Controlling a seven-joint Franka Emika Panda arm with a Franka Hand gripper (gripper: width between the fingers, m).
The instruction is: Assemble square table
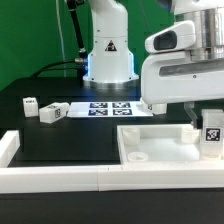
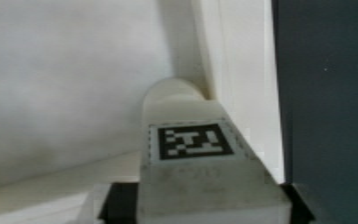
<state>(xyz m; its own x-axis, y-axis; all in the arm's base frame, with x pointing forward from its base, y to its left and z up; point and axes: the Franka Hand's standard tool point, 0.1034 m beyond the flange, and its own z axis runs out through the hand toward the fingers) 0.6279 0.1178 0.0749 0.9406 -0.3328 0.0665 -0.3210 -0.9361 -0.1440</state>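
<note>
The white square slab (image 1: pixel 150 143) lies on the black table at the exterior view's right. My gripper (image 1: pixel 208 124) is over the slab's right corner, shut on a white tagged leg (image 1: pixel 212 140) that it holds upright there. In the wrist view the leg (image 2: pixel 194 140) sits between my two black fingers (image 2: pixel 128 200), and its far end is at the slab's (image 2: pixel 69 90) raised corner. I cannot tell whether the leg touches the socket. Two more tagged legs (image 1: pixel 30 103) (image 1: pixel 50 113) lie loose at the exterior view's left.
The marker board (image 1: pixel 98 108) lies flat in front of the robot base (image 1: pixel 108 55). A long low white border wall (image 1: pixel 90 180) runs along the front edge and turns up at the left (image 1: pixel 8 145). Black cables trail behind at the left.
</note>
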